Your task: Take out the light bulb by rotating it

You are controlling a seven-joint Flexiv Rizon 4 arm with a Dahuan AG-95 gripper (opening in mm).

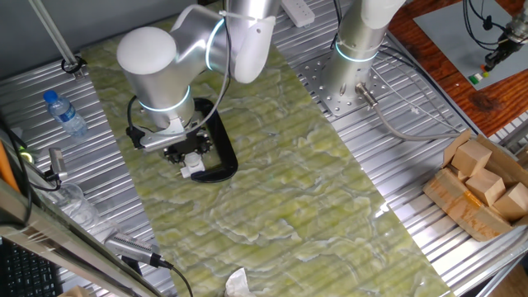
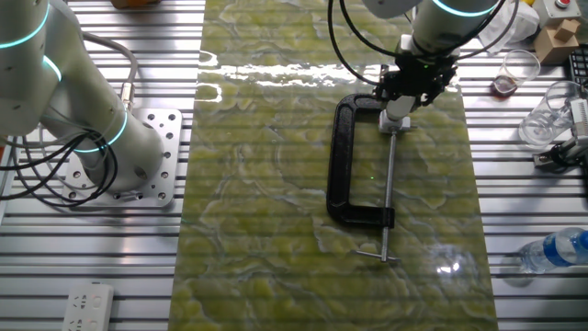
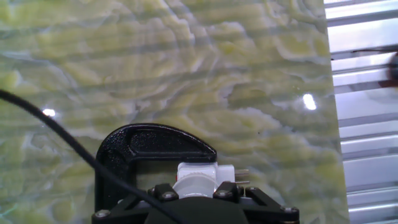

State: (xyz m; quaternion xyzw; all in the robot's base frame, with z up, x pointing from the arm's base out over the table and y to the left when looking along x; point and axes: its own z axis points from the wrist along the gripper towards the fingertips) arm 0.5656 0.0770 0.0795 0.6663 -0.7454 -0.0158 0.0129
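Observation:
A black C-shaped clamp (image 2: 344, 165) lies on the green marbled mat, with its thin screw rod (image 2: 389, 193) pressing on a white boxy socket piece (image 2: 397, 118). In the hand view the clamp (image 3: 149, 146) curves round the socket (image 3: 202, 169). The small white rounded light bulb (image 3: 194, 185) sticks up from the socket toward the camera. My gripper (image 3: 194, 191) stands straight over it, with its black fingers (image 3: 163, 191) against the bulb's two sides. In both fixed views the gripper (image 1: 191, 158) (image 2: 404, 97) partly hides the bulb.
A second arm's base (image 1: 355, 58) (image 2: 101, 138) stands beside the mat. A plastic bottle (image 1: 64, 111) (image 2: 556, 250), clear cups (image 2: 519, 72), a cardboard box of wooden blocks (image 1: 483, 186) and a power strip (image 2: 87, 305) lie on the metal table around it.

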